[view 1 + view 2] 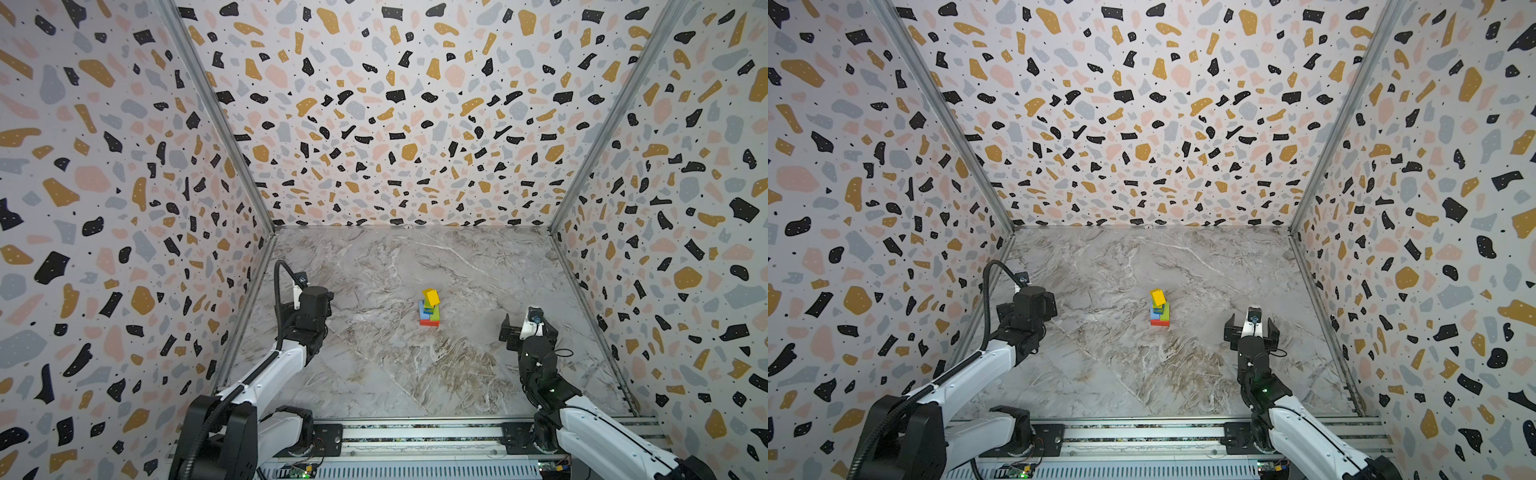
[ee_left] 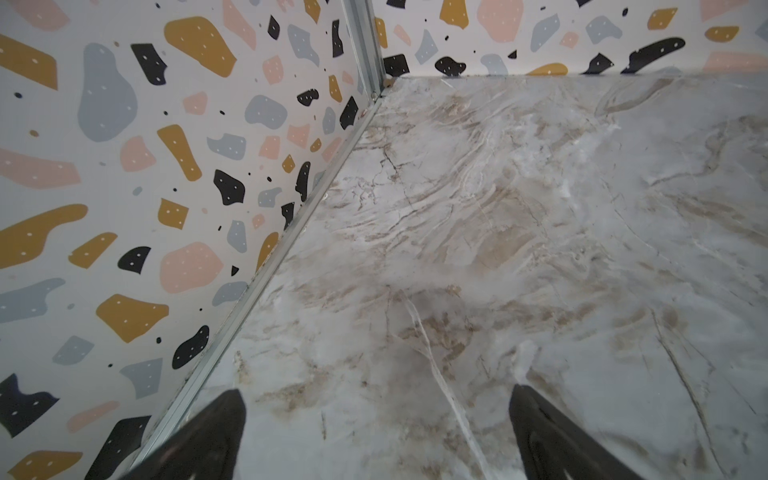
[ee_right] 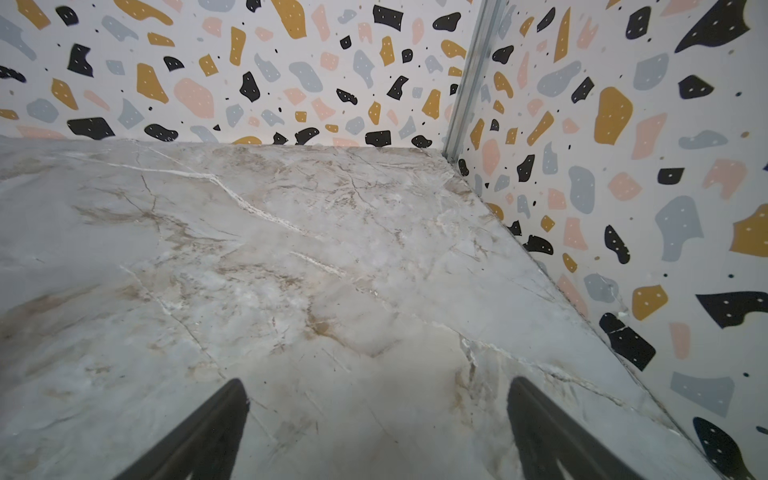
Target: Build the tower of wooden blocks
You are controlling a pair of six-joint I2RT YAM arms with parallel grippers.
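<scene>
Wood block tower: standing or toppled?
Standing. In both top views the wood block tower rises from its red base to a yellow top block, set askew.

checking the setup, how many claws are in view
2. The left claw is open over the table by the left wall; the right claw is open near the right wall. The tower stands between them, untouched. No other seems hidden.

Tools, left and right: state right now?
Left tool: open, holding nothing.
Right tool: open, holding nothing.
</scene>
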